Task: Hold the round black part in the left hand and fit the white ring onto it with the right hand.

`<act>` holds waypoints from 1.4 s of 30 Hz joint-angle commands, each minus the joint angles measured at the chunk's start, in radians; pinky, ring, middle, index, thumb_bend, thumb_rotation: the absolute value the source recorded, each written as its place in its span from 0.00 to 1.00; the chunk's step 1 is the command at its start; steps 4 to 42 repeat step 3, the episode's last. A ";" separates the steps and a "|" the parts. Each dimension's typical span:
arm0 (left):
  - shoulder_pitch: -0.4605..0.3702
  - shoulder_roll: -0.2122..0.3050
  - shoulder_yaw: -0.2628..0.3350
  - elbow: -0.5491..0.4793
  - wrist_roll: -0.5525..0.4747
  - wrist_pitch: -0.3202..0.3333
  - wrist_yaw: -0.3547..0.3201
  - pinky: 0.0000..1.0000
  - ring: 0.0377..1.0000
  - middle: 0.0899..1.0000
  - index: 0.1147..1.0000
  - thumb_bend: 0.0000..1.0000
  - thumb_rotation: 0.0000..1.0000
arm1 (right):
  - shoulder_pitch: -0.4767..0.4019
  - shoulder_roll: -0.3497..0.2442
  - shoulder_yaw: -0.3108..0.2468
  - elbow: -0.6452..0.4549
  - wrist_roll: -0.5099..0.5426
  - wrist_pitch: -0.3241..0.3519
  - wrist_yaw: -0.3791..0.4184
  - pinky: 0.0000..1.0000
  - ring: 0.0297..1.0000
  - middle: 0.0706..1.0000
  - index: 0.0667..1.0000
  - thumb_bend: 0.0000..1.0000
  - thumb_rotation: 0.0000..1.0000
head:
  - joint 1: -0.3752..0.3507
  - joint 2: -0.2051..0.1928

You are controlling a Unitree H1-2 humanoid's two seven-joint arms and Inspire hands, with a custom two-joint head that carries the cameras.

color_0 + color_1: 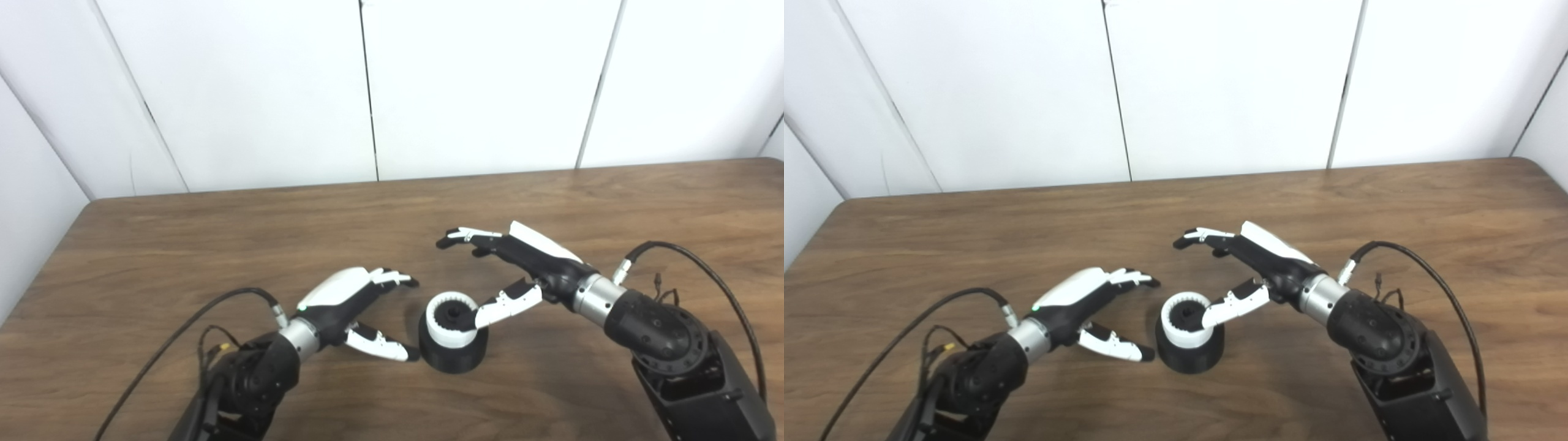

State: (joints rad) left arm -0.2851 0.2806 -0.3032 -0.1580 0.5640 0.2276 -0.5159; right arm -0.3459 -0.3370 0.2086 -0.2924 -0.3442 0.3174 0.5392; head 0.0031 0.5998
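Observation:
The round black part point(454, 354) stands on the wooden table point(184, 245) near its front middle. The white toothed ring point(444, 329) sits on top of it. My left hand point(355, 306) is open just left of the part, thumb tip close to its base, holding nothing. My right hand point(514, 263) is open to the right and behind the part. Its thumb lies over the ring's right rim, and its fingers are spread above the table behind the part. The same shows in the right eye view, with the part point(1189, 353) and the ring point(1179, 331).
Black cables point(704, 263) loop from both wrists over the table. White wall panels point(367, 86) stand behind the table's far edge. The table's left corner point(92, 205) is in view.

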 commanded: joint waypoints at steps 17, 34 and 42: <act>0.006 -0.008 0.082 -0.056 -0.123 0.042 0.022 0.94 0.99 0.95 0.93 1.00 0.42 | 0.006 0.029 -0.066 0.001 0.078 0.006 -0.061 0.95 0.95 0.91 0.84 0.99 0.52 | -0.008 0.002; 0.006 -0.008 0.082 -0.056 -0.123 0.042 0.022 0.94 0.99 0.95 0.93 1.00 0.42 | 0.006 0.029 -0.066 0.001 0.078 0.006 -0.061 0.95 0.95 0.91 0.84 0.99 0.52 | -0.008 0.002; 0.006 -0.008 0.082 -0.056 -0.123 0.042 0.022 0.94 0.99 0.95 0.93 1.00 0.42 | 0.006 0.029 -0.066 0.001 0.078 0.006 -0.061 0.95 0.95 0.91 0.84 0.99 0.52 | -0.008 0.002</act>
